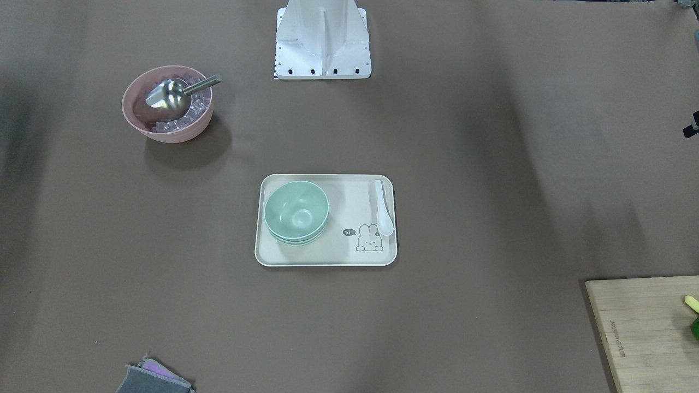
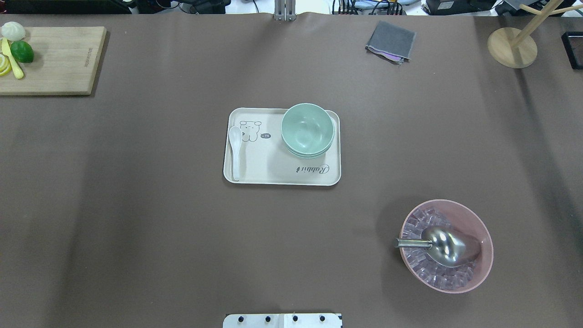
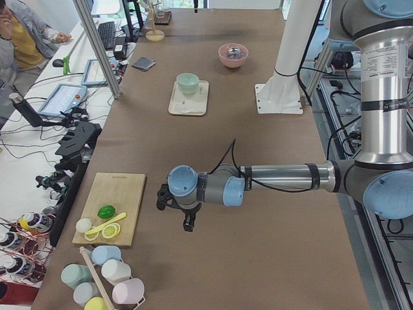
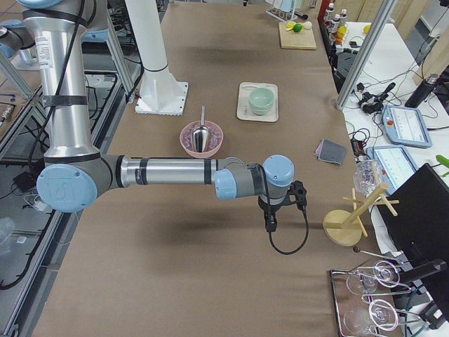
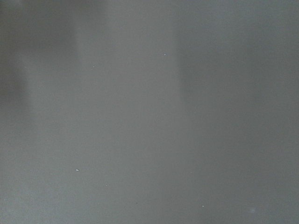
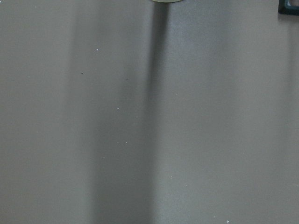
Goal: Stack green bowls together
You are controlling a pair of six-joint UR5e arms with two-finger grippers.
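The green bowls (image 1: pixel 296 212) stand nested in one stack on the beige tray (image 1: pixel 349 252), at its end on my right side. They also show in the overhead view (image 2: pixel 307 130). A white spoon (image 2: pixel 235 150) lies at the tray's other end. My left gripper (image 3: pixel 187 223) hangs over bare table far to my left, near the cutting board. My right gripper (image 4: pixel 270 223) hangs over bare table far to my right. Both show only in the side views, and both are open. Both wrist views show mostly brown table.
A pink bowl (image 2: pixel 485 259) with ice and a metal scoop (image 2: pixel 448 246) stands near my right. A wooden cutting board (image 2: pixel 54 59) with lime and lemon is far left. A grey cloth (image 2: pixel 390 41) and a wooden stand (image 2: pixel 512 45) are far right.
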